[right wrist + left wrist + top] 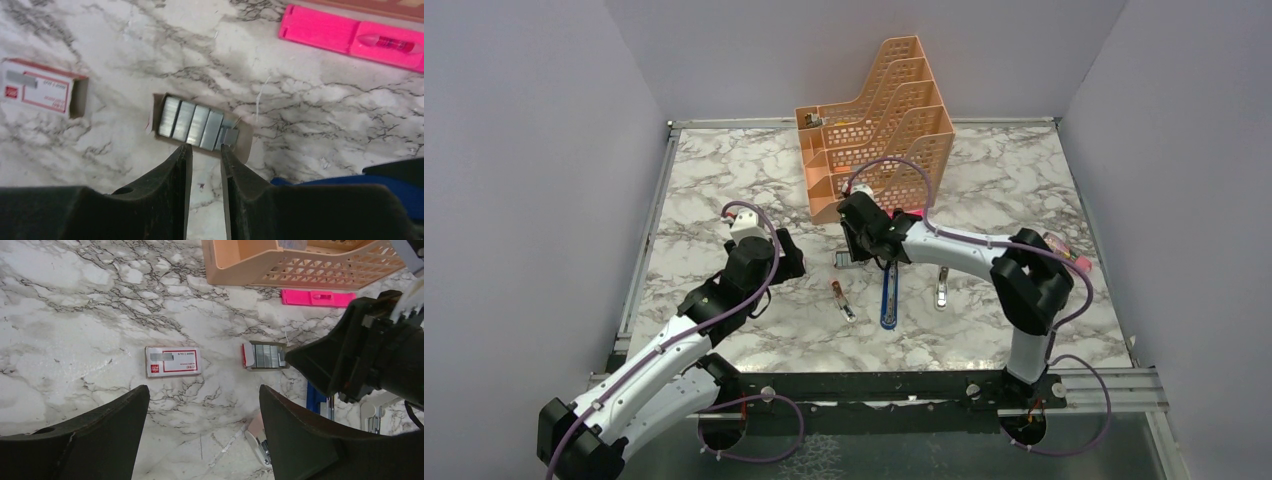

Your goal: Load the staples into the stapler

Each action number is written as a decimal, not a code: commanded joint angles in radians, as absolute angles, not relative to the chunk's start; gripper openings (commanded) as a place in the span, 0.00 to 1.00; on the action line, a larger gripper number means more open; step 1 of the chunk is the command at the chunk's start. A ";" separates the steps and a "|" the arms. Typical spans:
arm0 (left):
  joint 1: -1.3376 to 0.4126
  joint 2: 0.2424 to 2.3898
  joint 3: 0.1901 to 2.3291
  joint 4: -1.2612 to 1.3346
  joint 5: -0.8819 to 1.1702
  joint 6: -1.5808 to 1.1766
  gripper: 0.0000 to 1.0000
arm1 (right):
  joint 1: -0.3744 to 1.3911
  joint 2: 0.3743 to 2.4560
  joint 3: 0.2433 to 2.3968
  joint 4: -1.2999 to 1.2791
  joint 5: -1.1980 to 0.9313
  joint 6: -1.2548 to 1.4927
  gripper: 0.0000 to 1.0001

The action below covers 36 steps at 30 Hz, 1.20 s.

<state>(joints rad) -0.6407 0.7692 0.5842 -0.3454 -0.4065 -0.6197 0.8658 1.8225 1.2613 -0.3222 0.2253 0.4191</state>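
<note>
The white staple box with a red label (172, 361) lies flat on the marble, its sleeve (40, 87) open-ended. The brown tray of silvery staples (197, 122) lies apart to its right and also shows in the left wrist view (265, 355). My right gripper (205, 147) hangs just above the tray's near edge, its jaws a narrow gap apart with nothing between them. The blue stapler (889, 295) lies in front of it, and a blue edge of it shows in the right wrist view (350, 182). My left gripper (202, 390) is wide open and empty, near the box.
A peach mesh organizer (874, 120) stands at the back. A flat pink bar (350, 35) lies before it. A peach-pink oblong piece (839, 298) lies left of the stapler and a small white capsule-like piece (942, 288) right of it.
</note>
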 commanded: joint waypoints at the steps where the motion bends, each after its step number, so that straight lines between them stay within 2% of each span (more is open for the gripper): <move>1: -0.635 0.753 0.574 -0.325 -0.389 -0.615 0.82 | 0.870 1.917 1.379 -0.414 0.417 0.439 0.31; 9: -0.635 0.771 0.578 -0.325 -0.396 -0.612 0.82 | 0.843 2.077 1.511 -0.477 0.474 0.439 0.34; 15: -0.636 0.782 0.578 -0.325 -0.397 -0.610 0.82 | 0.841 2.118 1.522 -0.503 0.451 0.408 0.34; 23: -0.636 0.787 0.580 -0.325 -0.393 -0.609 0.82 | 0.840 2.062 1.455 -0.537 0.388 0.389 0.32; 36: -0.636 0.778 0.577 -0.326 -0.393 -0.609 0.82 | 0.841 1.915 1.329 -0.465 0.111 0.316 0.32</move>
<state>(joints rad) -0.6407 0.7876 0.5812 -0.3416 -0.4068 -0.6197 0.8402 1.9816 1.3651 -0.4870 0.2161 0.3531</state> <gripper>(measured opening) 0.814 0.318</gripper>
